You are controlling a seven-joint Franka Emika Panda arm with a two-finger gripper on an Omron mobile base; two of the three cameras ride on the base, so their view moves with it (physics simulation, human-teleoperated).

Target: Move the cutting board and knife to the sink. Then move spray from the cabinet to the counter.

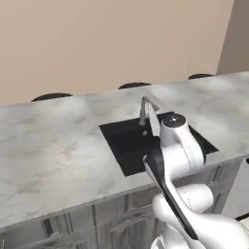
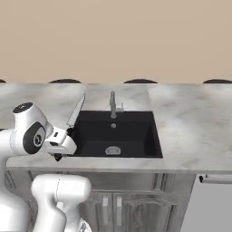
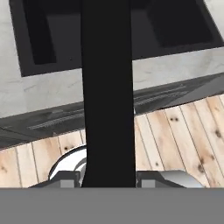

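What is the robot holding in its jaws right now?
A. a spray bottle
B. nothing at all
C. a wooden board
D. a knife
D: the gripper is closed on the black handle of the knife, whose silver blade points up beside the left edge of the sink.

We see flat, even rendered light, bright but soft, with no single source we can place. The bench (image 1: 58, 146) carries faint mottled grey patches and no hard cast shadows. The sink (image 2: 115, 131) reads as a near-black well whose inside detail is mostly lost, apart from a pale drain. The faucet (image 2: 113, 105) and the knife (image 2: 75, 112) blade show mild sheen, no glare. All views are coarse and slightly soft, with jagged edges on fine lines. In the hand view the knife's handle is a featureless black bar, and the wooden floor (image 3: 183, 135) beyond stays sharp.
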